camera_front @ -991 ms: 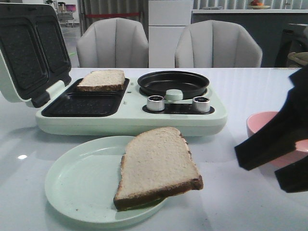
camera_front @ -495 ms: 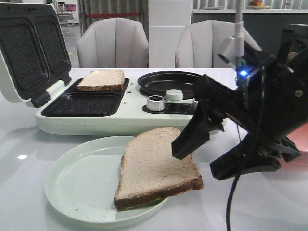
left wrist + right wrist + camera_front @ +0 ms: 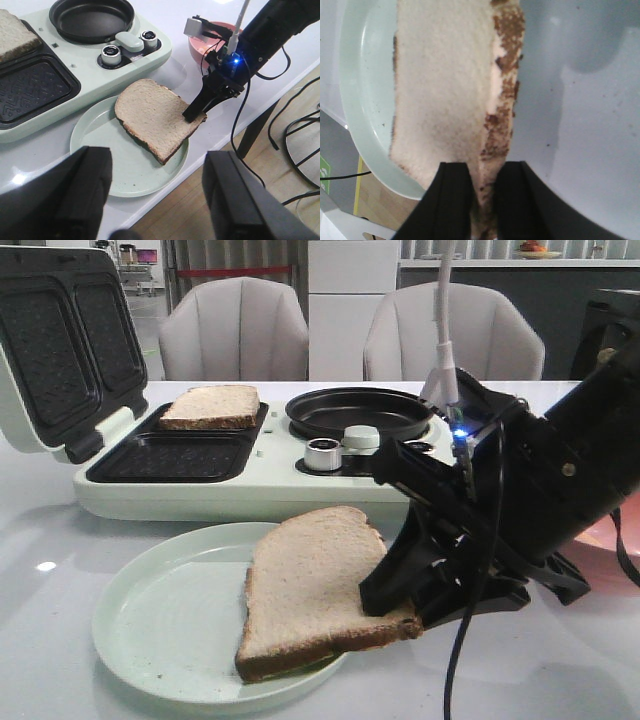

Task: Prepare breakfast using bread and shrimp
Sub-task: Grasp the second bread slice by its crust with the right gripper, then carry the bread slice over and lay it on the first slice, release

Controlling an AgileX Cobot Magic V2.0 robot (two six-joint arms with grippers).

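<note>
One bread slice [image 3: 315, 585] lies on a pale green plate [image 3: 160, 620], its right corner over the rim. My right gripper [image 3: 395, 605] is low at that corner, shut on the slice's crusted edge. The right wrist view shows the crust [image 3: 502, 100] between the two black fingers [image 3: 452, 200]. The left wrist view also shows the slice [image 3: 150, 112] and my right gripper [image 3: 192, 112]. A second slice [image 3: 212, 405] rests in the sandwich maker's far tray. My left gripper [image 3: 157, 167] is open and empty, high above the table's front edge. No shrimp shows.
The mint green sandwich maker [image 3: 270, 490] stands behind the plate with its lid [image 3: 60, 340] open at the left, an empty near tray [image 3: 170, 455] and a round black pan [image 3: 360, 412]. A pink bowl [image 3: 196, 47] sits behind my right arm. The table's front edge [image 3: 165, 200] is close.
My right arm has swung in from the right edge to the plate's slice and its jaws have come onto the slice's right corner. The slice has shifted slightly.
</note>
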